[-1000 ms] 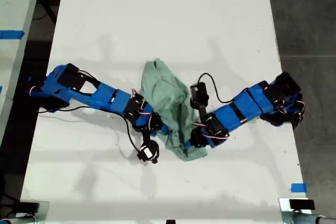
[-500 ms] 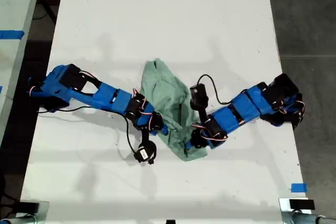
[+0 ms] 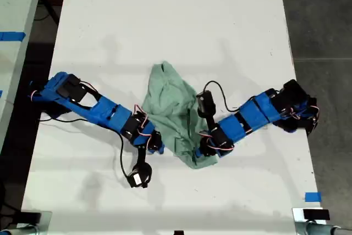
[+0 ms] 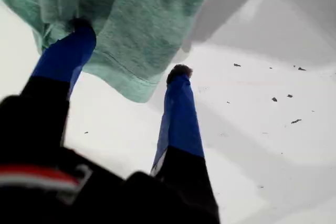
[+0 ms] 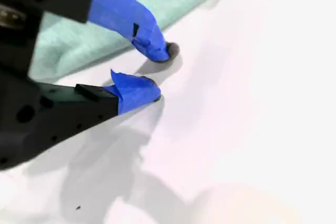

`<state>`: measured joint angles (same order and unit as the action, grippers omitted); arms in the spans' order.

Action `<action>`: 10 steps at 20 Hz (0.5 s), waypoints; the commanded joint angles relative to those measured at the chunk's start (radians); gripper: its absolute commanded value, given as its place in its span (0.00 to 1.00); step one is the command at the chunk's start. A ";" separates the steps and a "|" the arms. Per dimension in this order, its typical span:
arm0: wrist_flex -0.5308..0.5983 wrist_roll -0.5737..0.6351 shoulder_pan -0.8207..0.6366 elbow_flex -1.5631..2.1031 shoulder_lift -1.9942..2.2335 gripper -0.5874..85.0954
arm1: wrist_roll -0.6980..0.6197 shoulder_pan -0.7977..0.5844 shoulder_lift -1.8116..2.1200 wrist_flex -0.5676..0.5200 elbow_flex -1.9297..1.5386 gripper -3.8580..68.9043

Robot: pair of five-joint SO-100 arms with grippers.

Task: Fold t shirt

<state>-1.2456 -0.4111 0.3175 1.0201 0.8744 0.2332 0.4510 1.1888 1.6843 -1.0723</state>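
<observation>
My first tool (image 4: 130,50) stands wide open, with the t shirt (image 4: 147,19) draped over one finger (image 4: 68,56) and its hem hanging between the two. My second tool (image 5: 160,71) is narrowly parted and grips nothing, its tips on the bare desk (image 5: 252,103) just beside the cloth's edge.

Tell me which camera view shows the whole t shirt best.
The exterior view: the t shirt lies crumpled on the white table between both arms, most of its outline visible. The first wrist view shows only a hanging hemmed edge; the second wrist view shows just a strip of cloth beyond my second gripper.
</observation>
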 commanded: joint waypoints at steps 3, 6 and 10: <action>-0.018 -0.087 -0.035 0.003 0.091 0.22 | -0.049 -0.052 0.008 -0.017 0.040 0.43; -0.006 -0.091 -0.072 -0.008 0.129 0.23 | -0.040 -0.057 -0.025 -0.077 -0.018 0.13; 0.037 -0.132 -0.097 -0.023 0.196 0.22 | -0.049 -0.061 -0.069 -0.141 -0.003 0.08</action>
<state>-1.2333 -0.5277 0.2500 1.0339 0.9725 0.1963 0.3958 1.1183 1.5723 -1.0937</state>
